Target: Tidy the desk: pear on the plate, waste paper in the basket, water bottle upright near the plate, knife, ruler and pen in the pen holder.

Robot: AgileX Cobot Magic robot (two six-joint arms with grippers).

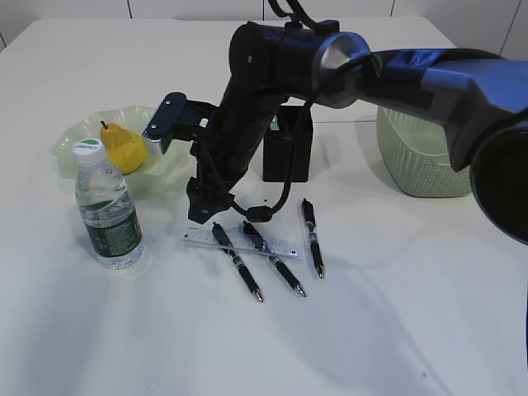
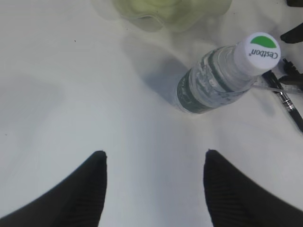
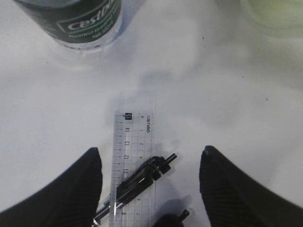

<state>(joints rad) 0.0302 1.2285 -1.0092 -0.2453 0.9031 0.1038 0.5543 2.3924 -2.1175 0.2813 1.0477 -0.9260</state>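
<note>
Right hand (image 3: 150, 189) spread — ribbed black fingers (image 3: 71, 189) flanking flat clear ruler (image 3: 134, 156), glossy pen (image 3: 137, 182) across it

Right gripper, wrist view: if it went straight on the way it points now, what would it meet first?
The right gripper is open and points down at the desk. First in its line is the clear ruler with a black pen lying across it, between the fingers. Which one it touches first is hard to judge.
</note>
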